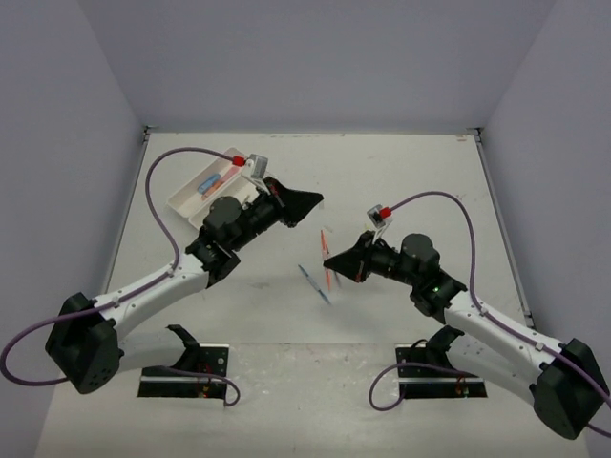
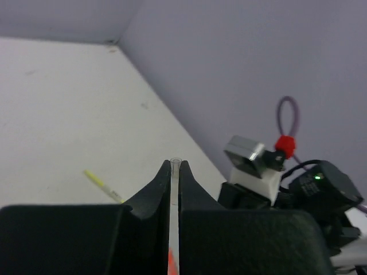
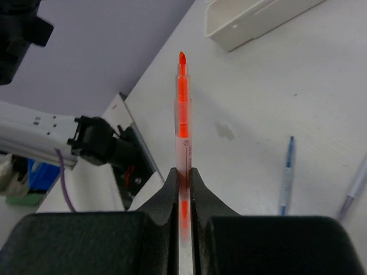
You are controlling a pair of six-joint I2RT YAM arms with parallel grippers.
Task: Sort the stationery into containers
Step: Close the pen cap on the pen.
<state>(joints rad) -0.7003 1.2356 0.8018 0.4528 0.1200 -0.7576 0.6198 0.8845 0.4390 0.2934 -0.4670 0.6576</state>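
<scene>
— Where is your tray?
— Upper left of the top view: the tray sits on the table (image 1: 410,176), partly behind your left arm, with a blue marker (image 1: 208,181) inside.
— Your left gripper?
— The left gripper (image 2: 175,167) is at frame centre, clenched on a thin clear tube (image 2: 175,164) whose tip pokes past the fingertips.
— And your right?
— The right gripper (image 3: 183,173), just right of centre, is clamped on an orange pen (image 3: 182,114) that points away from the fingers.
— Loose stationery?
— Two blue pens (image 1: 315,283) lie on the table below the orange pen, well apart from the tray. A yellow pen (image 2: 102,184) lies lower left in your left wrist view.
</scene>
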